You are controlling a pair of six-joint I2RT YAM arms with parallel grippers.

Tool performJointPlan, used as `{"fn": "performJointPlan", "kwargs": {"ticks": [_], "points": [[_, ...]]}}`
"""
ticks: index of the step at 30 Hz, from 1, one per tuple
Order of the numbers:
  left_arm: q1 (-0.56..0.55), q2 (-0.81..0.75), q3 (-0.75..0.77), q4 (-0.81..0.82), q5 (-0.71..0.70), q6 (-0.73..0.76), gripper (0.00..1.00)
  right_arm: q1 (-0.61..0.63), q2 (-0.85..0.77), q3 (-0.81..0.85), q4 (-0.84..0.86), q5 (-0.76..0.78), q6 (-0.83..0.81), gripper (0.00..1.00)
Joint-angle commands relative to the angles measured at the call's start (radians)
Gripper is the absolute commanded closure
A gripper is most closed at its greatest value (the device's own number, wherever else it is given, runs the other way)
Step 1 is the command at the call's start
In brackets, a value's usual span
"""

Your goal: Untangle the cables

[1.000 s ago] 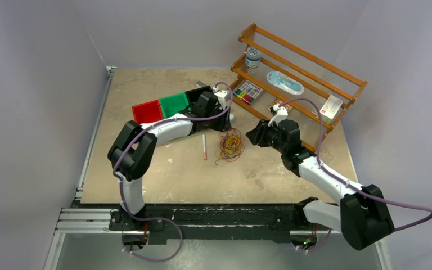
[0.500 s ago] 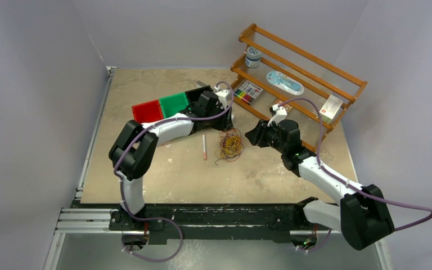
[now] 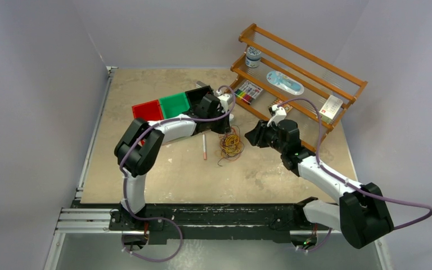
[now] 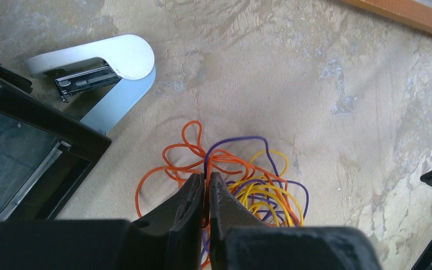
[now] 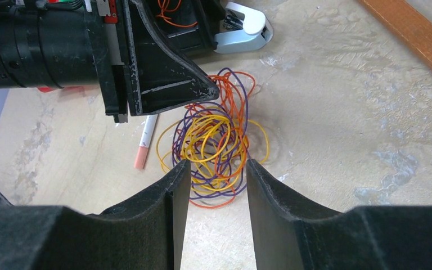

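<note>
Now: Left Fingers Pinch the Tangle

The cables lie mid-tabletop, between both arms. The left fingers are nearly closed on an orange strand at the heap's edge; the right fingers hang wide above it. Thin, light, springy wire likely snags; best taken by one outer loop. No writing is legible.

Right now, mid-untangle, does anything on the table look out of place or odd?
Only small things. A stapler lies hinged open beside the black bin, just beyond the cables, and a pen lies loose beside them. Nothing looks spilled or broken.
</note>
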State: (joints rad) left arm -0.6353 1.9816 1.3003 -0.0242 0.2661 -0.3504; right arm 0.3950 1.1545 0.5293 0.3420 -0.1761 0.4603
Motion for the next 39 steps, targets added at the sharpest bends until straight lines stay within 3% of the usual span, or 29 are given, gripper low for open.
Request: {"fn": "performJointPlan", "kwargs": {"ticks": [1,17,29,34,39], "points": [[-0.001,-0.044,0.035,0.019,0.001,0.015,0.97,-0.001,-0.010,0.009,0.047,-0.016,-0.009,0.56],[-0.057,-0.244,0.014,-0.149,-0.012,0.056,1.00,-0.002,0.041,0.002,0.201,-0.072,-0.027,0.55],[-0.066,-0.317,-0.184,-0.141,-0.127,-0.032,1.00,-0.001,0.088,-0.017,0.290,-0.160,-0.093,0.48],[-0.066,-0.300,-0.203,-0.101,-0.141,-0.051,0.96,-0.001,0.115,-0.008,0.304,-0.170,-0.094,0.47],[-0.065,-0.293,-0.172,-0.121,-0.154,-0.036,0.85,-0.001,0.123,-0.009,0.305,-0.182,-0.093,0.47]]}}
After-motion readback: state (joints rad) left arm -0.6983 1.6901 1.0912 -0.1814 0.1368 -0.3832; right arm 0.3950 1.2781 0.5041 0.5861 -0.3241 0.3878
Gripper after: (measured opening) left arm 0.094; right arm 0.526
